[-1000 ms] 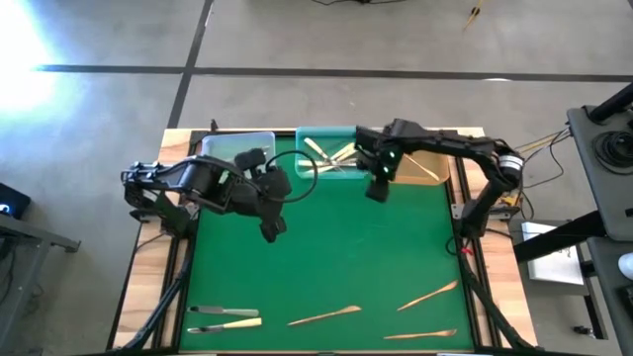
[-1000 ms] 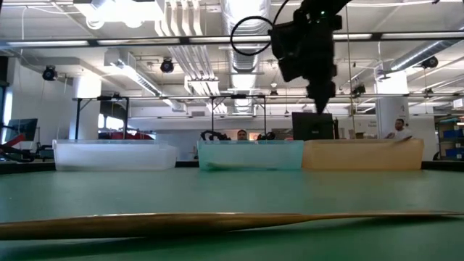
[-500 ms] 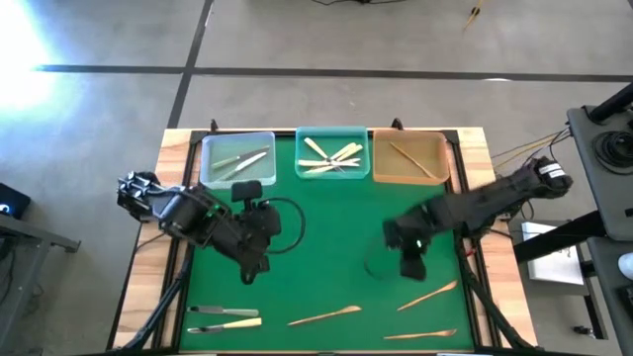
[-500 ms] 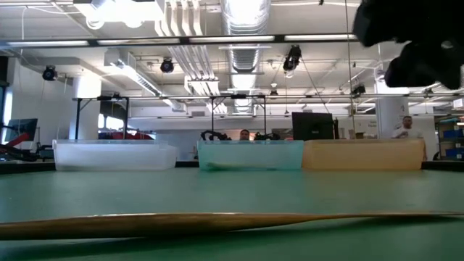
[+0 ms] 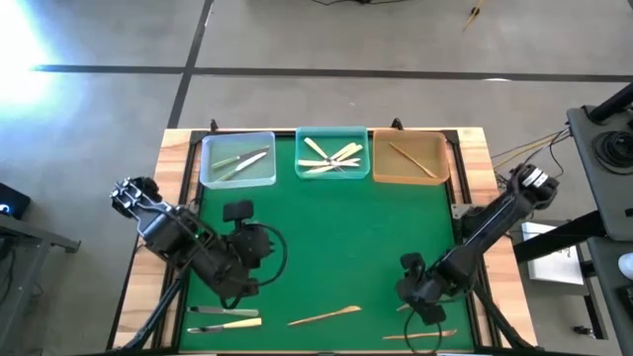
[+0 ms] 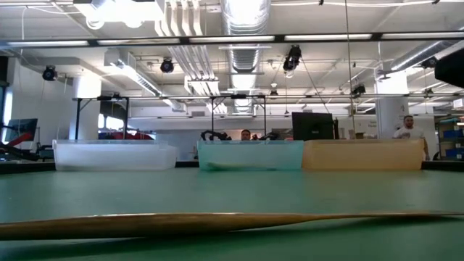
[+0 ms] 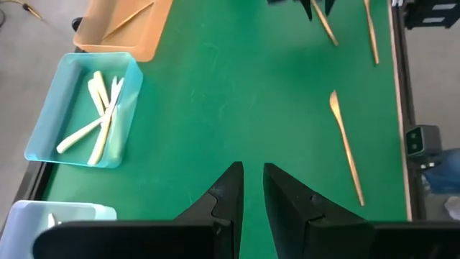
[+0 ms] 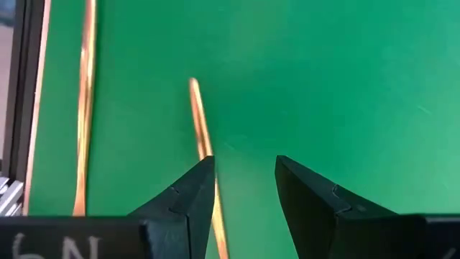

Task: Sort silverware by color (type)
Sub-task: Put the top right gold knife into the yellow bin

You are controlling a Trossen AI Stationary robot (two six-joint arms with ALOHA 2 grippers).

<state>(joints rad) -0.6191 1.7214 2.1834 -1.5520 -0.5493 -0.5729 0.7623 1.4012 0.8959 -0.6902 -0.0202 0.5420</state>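
Over on the worktop's front-left corner, a silver piece (image 5: pixel 210 311) and a cream-handled one (image 5: pixel 226 322) lie side by side, and the left claw (image 5: pixel 240 289) hangs high up and somewhat behind them with its jaws nearly together and nothing between them. Next along the front edge is a wooden utensil (image 5: pixel 324 316), loose on the green mat.

Then the busy bit: the right claw (image 5: pixel 427 309) is low near the front-right corner, jaws partly open and holding nothing, right over a wooden utensil (image 8: pixel 204 147). Another wooden one (image 8: pixel 83 108) lies just beside it, along the front edge.

To do this pick well, I'd say centre the slim stick in the gap first; in the right wrist view it's tucked under one finger (image 8: pixel 188 198), not between them. Shift sideways, drop straight down until the tips meet the mat, then close crosswise on the stick. Keep clear of the neighbour.

Back edge has the three trays: clear (image 5: pixel 208 178), teal (image 5: pixel 302 178), tan (image 5: pixel 440 146). Wood looks bound for the tan one.
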